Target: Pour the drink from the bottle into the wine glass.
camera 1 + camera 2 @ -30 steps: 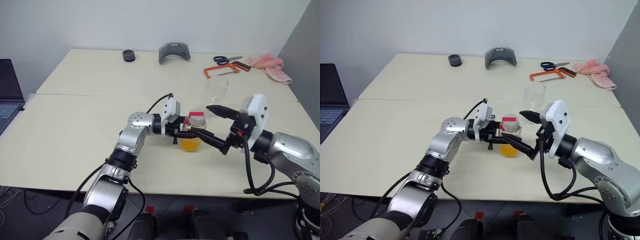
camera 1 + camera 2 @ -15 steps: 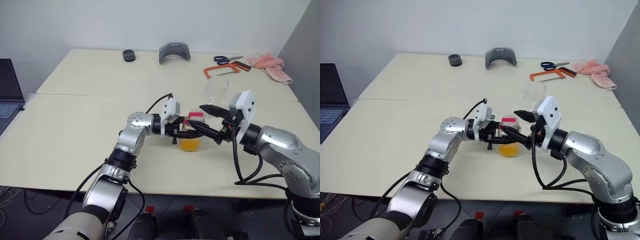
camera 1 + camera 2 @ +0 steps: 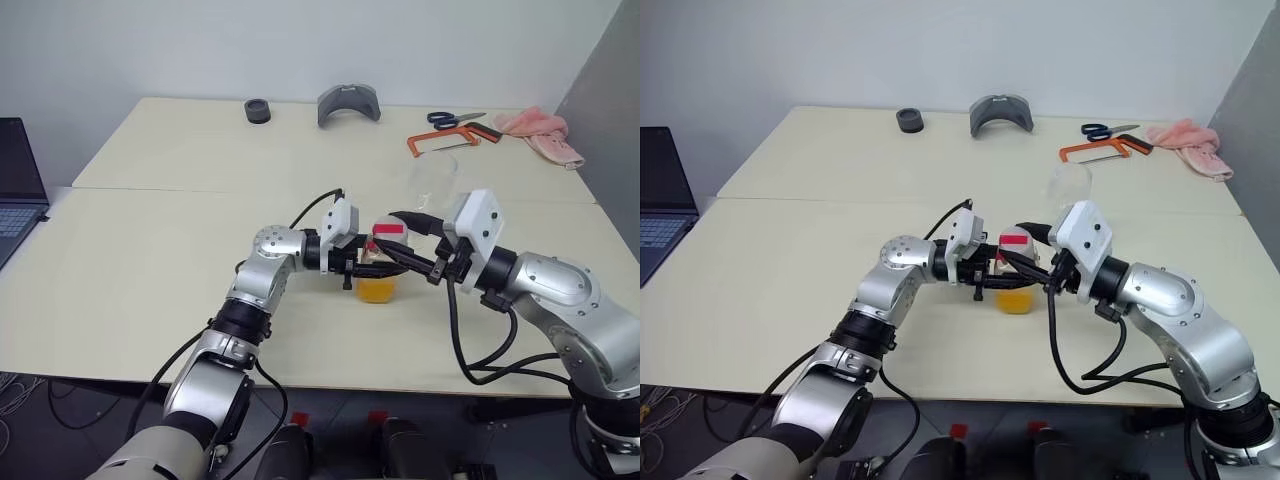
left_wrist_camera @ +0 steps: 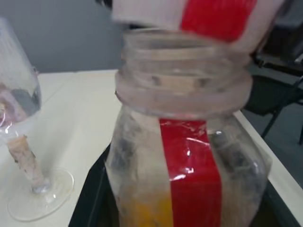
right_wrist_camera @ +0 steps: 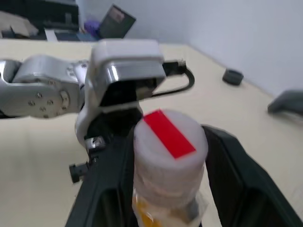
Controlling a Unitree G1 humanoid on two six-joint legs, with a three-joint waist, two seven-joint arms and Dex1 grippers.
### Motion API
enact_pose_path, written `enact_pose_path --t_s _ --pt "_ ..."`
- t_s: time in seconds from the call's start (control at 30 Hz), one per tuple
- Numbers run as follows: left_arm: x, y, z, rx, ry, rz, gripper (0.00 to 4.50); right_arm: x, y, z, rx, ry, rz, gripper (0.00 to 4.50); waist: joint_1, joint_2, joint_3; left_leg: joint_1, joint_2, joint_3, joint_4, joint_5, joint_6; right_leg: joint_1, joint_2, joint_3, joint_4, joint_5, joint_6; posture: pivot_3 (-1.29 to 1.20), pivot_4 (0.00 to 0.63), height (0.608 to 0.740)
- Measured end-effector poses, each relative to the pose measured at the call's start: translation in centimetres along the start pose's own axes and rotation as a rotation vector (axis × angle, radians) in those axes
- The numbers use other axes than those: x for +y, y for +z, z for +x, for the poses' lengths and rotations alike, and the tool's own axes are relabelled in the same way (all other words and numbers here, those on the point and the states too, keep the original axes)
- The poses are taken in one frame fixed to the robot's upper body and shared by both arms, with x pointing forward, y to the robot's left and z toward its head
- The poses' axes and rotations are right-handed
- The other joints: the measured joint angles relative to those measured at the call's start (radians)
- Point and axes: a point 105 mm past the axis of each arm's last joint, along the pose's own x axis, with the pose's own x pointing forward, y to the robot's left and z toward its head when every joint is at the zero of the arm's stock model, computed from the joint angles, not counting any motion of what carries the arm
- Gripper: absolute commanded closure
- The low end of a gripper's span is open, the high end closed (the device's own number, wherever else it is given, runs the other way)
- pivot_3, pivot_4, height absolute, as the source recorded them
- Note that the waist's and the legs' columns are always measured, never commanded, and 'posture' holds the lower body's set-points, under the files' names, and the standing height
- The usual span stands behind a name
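A small clear bottle (image 3: 381,272) with a red-and-white label strip is held upright above the table, and my left gripper (image 3: 372,266) is shut on its body. The orange drink (image 3: 379,290) fills its lower part. My right gripper (image 3: 392,234) comes in from the right, its two black fingers (image 5: 110,179) pressed against either side of the red-and-white cap (image 5: 169,144). The clear wine glass (image 3: 432,182) stands upright just behind the two grippers, and its stem and foot (image 4: 35,189) show beside the bottle in the left wrist view.
A laptop (image 3: 16,180) lies at the far left edge. Along the back of the table are a black round part (image 3: 258,110), a grey curved piece (image 3: 349,103), scissors (image 3: 455,119), an orange-framed saw (image 3: 450,141) and a pink cloth (image 3: 540,135).
My right gripper has moved left to the bottle's top, rolled, and its wide-open fingers have closed in on the cap. The left gripper and the bottle have stayed put.
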Motion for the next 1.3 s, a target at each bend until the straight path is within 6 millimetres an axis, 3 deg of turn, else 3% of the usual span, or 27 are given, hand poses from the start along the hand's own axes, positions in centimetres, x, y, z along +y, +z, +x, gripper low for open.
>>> enact_pose_path --t_s 0.2,0.37,0.47,0.63,0.73,0.9,1.07,1.13,1.3 --pt "-0.2 0.2 0.0 -0.005 -0.001 0.014 2.86 -0.3 0.4 -0.5 -0.1 -0.048 0.217 2.77 0.001 0.0 0.0 0.0 0.001 -0.001 0.0 0.0 0.0 0.0 -0.001 0.0 0.0 0.0 0.0 0.0 0.15 0.74" --pt "-0.1 0.1 -0.1 -0.003 0.02 0.014 2.86 -2.1 0.5 -3.0 -0.098 -0.18 0.231 2.78 0.002 0.0 0.0 0.0 0.0 -0.001 0.0 0.0 0.0 0.0 -0.001 0.0 0.0 0.0 0.0 0.0 0.15 0.74" --pt "0.3 0.0 -0.7 0.009 0.06 0.016 2.86 -2.6 -2.4 -6.0 0.029 -0.298 0.232 2.78 0.004 0.0 0.0 0.0 0.0 0.0 0.0 0.0 0.0 0.001 -0.001 0.0 0.0 0.0 0.0 0.0 0.15 0.74" --pt "1.0 0.1 -2.5 0.022 0.139 0.006 2.86 -2.8 -10.4 -11.0 0.343 -0.522 0.275 2.78 0.0 0.0 0.0 0.002 -0.001 0.002 0.0 0.0 0.0 0.001 0.0 0.002 0.001 0.0 0.0 0.0 0.15 0.74" --pt "1.1 0.2 -3.0 0.022 0.161 0.0 2.86 -1.7 -13.2 -12.0 0.437 -0.557 0.332 1.77 -0.003 0.001 0.0 0.003 0.0 0.003 0.0 0.0 0.0 0.001 0.001 0.003 0.001 0.0 0.0 0.0 0.15 0.74" --pt "1.8 0.6 -3.7 0.014 0.226 -0.003 2.86 -1.5 -13.2 -11.7 0.44 -0.538 0.323 0.03 -0.001 0.001 -0.001 0.003 0.0 0.003 0.0 0.0 0.0 0.001 0.001 0.003 0.001 0.0 0.0 0.0 0.15 0.74" --pt "3.5 1.2 -5.8 -0.001 0.378 -0.006 2.86 -1.6 -12.5 -13.0 0.512 -0.457 0.226 0.0 0.002 0.001 -0.001 0.003 0.0 0.002 0.0 0.0 0.0 0.002 0.001 0.002 0.001 0.0 0.0 0.0 0.15 0.74" --pt "4.4 1.5 -7.0 -0.013 0.473 0.002 2.86 -1.1 -11.5 -12.6 0.502 -0.371 0.184 0.0 0.0 0.001 -0.001 0.003 0.0 0.002 0.0 0.0 0.0 0.002 0.001 0.002 0.001 0.0 0.001 0.0 0.15 0.74" --pt "7.9 1.0 -12.2 0.025 0.857 0.039 2.86 -0.1 -5.4 -6.5 0.243 -0.153 0.091 0.0 -0.013 0.0 0.0 0.009 0.001 0.001 -0.001 0.0 0.0 0.006 0.003 0.001 0.001 0.0 0.001 0.0 0.15 0.74"
